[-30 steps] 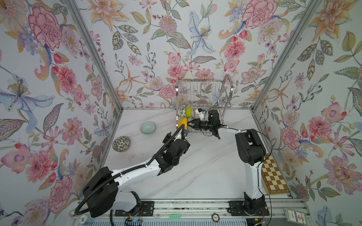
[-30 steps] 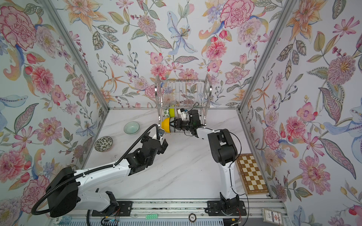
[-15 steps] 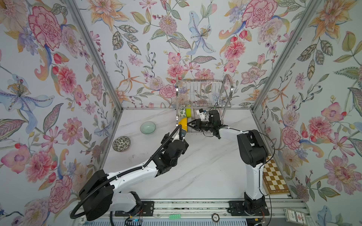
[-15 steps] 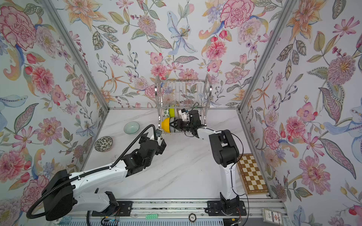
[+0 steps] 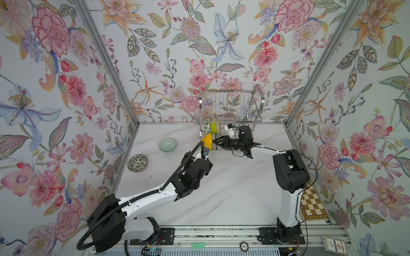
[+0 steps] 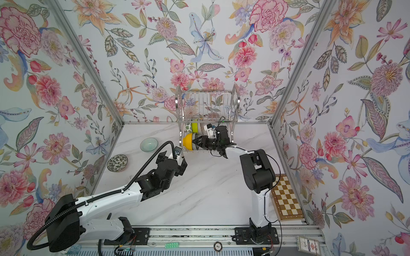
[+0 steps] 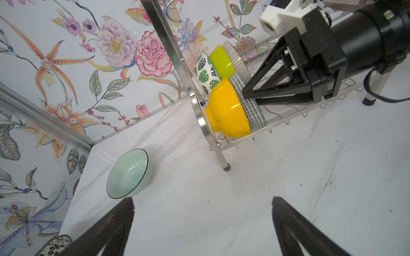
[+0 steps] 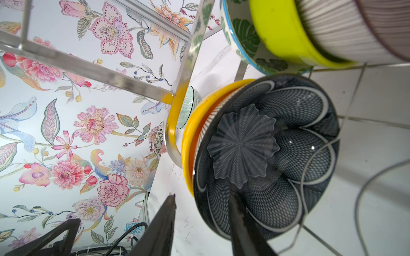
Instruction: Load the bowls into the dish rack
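Observation:
The dish rack (image 5: 228, 97) (image 6: 208, 97) stands at the back wall. On its lower tier an orange-yellow bowl (image 5: 207, 140) (image 7: 226, 110) stands on edge, with the dark navy flower bowl (image 8: 266, 155) nested in it. My right gripper (image 8: 200, 197) (image 5: 214, 141) is open. One of its fingers is inside the navy bowl, the other outside and clear of the rim. Behind stand the green-leaf (image 7: 203, 73), lime green (image 7: 221, 61) and pink striped (image 8: 355, 28) bowls. The celadon (image 5: 167, 145) (image 7: 128, 174) and speckled (image 5: 137, 163) bowls lie on the table at left. My left gripper (image 7: 203, 199) is open and empty.
A wooden chessboard (image 5: 312, 204) (image 6: 286, 197) leans at the right front edge. The rack's leg (image 7: 226, 167) stands ahead of the left gripper. Floral walls close in the table on three sides.
The right gripper's jaws have widened around the navy bowl's rim, which rests in the rack. The left arm has shifted slightly back from the rack.

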Tool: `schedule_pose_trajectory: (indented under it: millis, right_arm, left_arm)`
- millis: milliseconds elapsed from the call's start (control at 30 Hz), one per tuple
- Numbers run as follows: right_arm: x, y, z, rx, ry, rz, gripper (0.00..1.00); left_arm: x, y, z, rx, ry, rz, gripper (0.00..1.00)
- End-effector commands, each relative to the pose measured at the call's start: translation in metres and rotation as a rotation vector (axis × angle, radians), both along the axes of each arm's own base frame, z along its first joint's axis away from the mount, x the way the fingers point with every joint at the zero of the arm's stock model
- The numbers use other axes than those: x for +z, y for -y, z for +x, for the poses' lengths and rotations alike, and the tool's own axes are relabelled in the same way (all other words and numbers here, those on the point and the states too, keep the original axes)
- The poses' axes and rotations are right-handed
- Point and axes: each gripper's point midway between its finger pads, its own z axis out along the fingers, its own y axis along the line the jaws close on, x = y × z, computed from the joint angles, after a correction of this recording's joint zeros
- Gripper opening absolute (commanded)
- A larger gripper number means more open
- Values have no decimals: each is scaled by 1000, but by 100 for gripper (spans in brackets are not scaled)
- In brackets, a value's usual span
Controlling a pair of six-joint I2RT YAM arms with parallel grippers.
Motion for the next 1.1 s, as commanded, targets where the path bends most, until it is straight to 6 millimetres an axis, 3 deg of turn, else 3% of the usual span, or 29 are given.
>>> schedule_pose_trajectory:
  millis: [0,333,500,633,700,733,900,1067]
  right_arm:
    - [29,4,-3,-20,85,20,43]
    - [54,23,-33,-79,159,11,54]
    - [63,35,-55,-115,215,-45,64]
    - [69,44,-73,-139,267,-120,81]
    - [72,46,-82,-153,303,-153,98]
    - [74,47,-87,-160,325,-168,99]
    - [77,52,-108,-201,393,-238,99]
    - [76,48,-126,-205,433,-276,99]
  left_arm:
    - [1,-9,-2,29,-4,-15,99]
    - [-1,-10,-3,44,-29,-55,99]
    - [-2,-13,-3,78,-37,-72,99]
    - [0,-19,0,126,-47,-99,99]
    - [-1,-22,2,137,-63,-117,99]
    - [-1,-25,3,145,-73,-130,99]
    - [-2,-49,14,219,-126,-199,99]
    - [-3,-95,32,337,-166,-292,99]
